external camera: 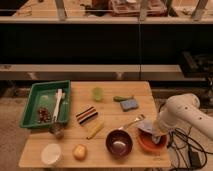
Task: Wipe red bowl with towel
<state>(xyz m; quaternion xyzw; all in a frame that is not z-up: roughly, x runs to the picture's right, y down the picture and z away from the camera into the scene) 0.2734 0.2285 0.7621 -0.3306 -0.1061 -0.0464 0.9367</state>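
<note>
At the right edge of the light wooden counter (115,95), near its front corner, the white robot arm's gripper (159,134) reaches down over the shallow red round bowl (151,142), where a crumpled pale grey towel (148,128) lies on the rim. Whether the jaws are apart or together cannot be told. Just left of the red bowl stands a dark maroon bowl (119,143); a green plastic tray (44,103) occupies the left edge.

Wooden table (111,107) before dark shelving (100,45), dim light.
</note>
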